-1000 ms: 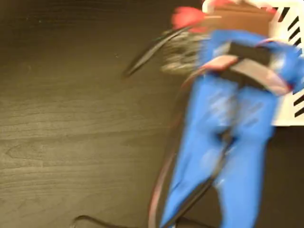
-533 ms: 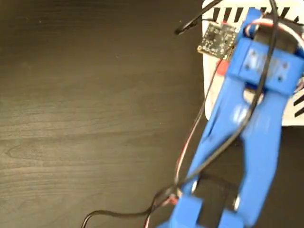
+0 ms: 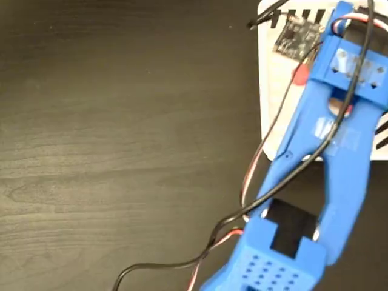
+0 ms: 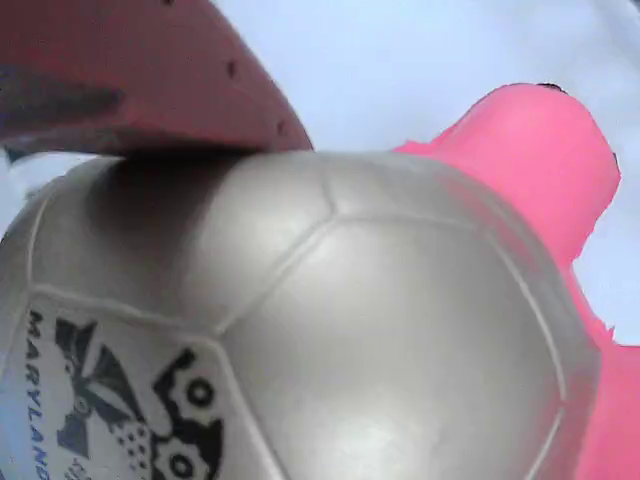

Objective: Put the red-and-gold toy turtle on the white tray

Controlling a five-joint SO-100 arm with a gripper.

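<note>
Fixed view: a blue arm (image 3: 327, 151) is stretched toward one o'clock over the white tray (image 3: 270, 79); a red speck of the turtle (image 3: 299, 74) shows. Wrist view: its shell (logo printed) is pressed by a red finger (image 4: 130, 75) at eleven o'clock; the grip cannot be judged.

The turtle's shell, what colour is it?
Shiny pale gold with a black logo, seen best in the wrist view: shell.

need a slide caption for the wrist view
Close-up of the toy turtle, its domed shell with a black printed logo filling the frame under a red gripper finger, over the white tray.
</note>
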